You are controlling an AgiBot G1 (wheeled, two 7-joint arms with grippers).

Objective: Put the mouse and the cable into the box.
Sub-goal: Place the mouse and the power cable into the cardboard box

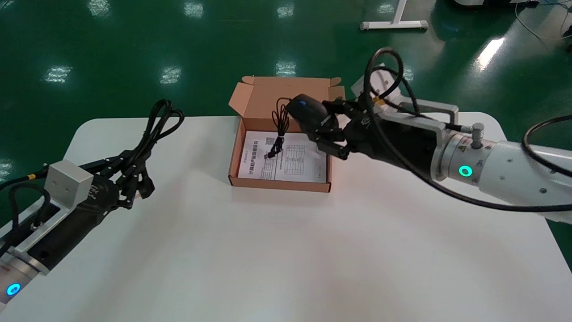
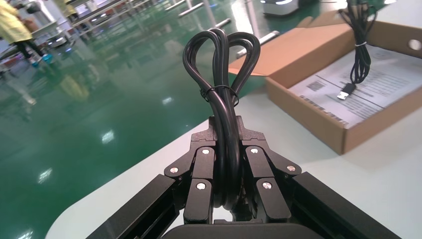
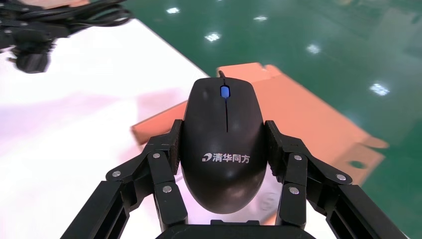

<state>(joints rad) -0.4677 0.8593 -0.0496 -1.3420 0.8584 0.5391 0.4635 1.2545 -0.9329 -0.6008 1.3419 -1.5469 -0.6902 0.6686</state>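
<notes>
My right gripper (image 1: 324, 127) is shut on a black mouse (image 1: 307, 112), held in the air over the far part of the open cardboard box (image 1: 279, 184). In the right wrist view the pads (image 3: 175, 142) press both sides of the mouse (image 3: 225, 114). The mouse's own tied cord (image 1: 280, 123) hangs down, its USB plug (image 1: 271, 154) above the sheet in the box. My left gripper (image 1: 134, 172) stands over the table's left side, shut on a bundled black cable (image 1: 156, 123). Its tied loops (image 2: 222, 64) stick up beyond the fingers (image 2: 204, 162).
A printed manual (image 1: 290, 163) lies flat in the box, whose lid flap (image 1: 286, 96) stands open at the far side. The white table (image 1: 268, 250) has rounded far corners. Green floor lies beyond, with a white stand base (image 1: 393, 24) far back.
</notes>
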